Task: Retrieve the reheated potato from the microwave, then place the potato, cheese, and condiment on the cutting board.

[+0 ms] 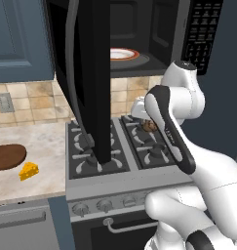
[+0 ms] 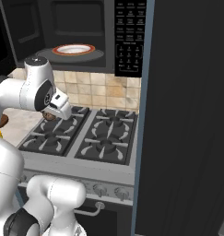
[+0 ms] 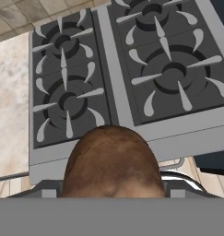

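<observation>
The gripper (image 3: 112, 196) pinches the potato (image 3: 112, 161) above the stove (image 3: 132, 78), carrying it clear of the microwave (image 1: 139, 34) toward the cutting board (image 1: 7, 157) at nine o'clock.

1. The potato (image 3: 112, 161) sat in the gripper (image 1: 148, 125), above the stove (image 3: 132, 73).
2. The microwave (image 2: 85, 32) hung above it, a plate (image 2: 74, 49) inside.
3. The cheese (image 1: 29, 171) and cutting board (image 1: 8, 156) lay on the counter (image 1: 37, 146) to its left.

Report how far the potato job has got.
Done: the microwave door stands open, its plate bare, the potato out. In hand: the gripper holds the potato above the stove. Left: set potato, cheese and the condiment on the cutting board.
</observation>
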